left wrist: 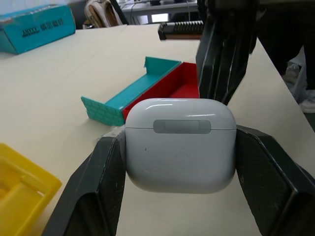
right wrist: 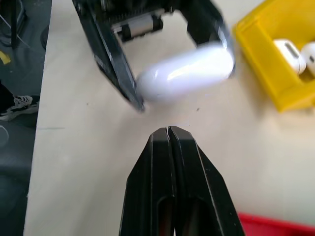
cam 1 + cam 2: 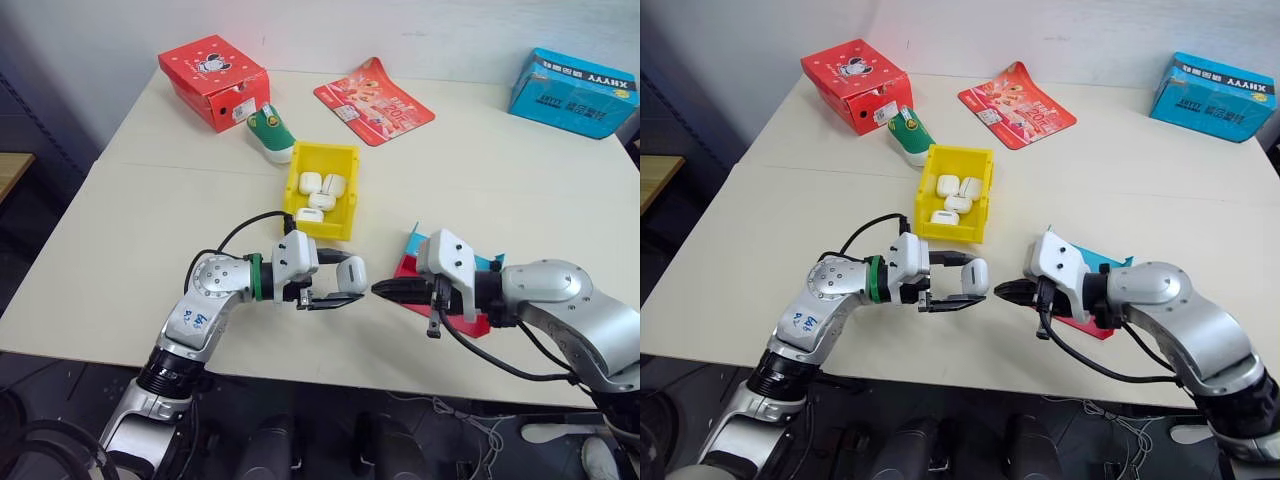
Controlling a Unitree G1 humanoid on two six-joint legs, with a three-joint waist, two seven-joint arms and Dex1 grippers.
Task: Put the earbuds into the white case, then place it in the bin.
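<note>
While clamped between the left gripper (image 3: 338, 288) fingers above the table (image 3: 150, 250), held white case (image 3: 353, 273) lid-shut. Faced right gripper (image 3: 385, 290), pinched closed and empty. Judged case-handling step underway; next needed carrying to the bin (image 3: 345, 160).

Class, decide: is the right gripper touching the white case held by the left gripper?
Apart. The right wrist view shows bare table between the shut right gripper and the white case clamped in the left gripper.
</note>
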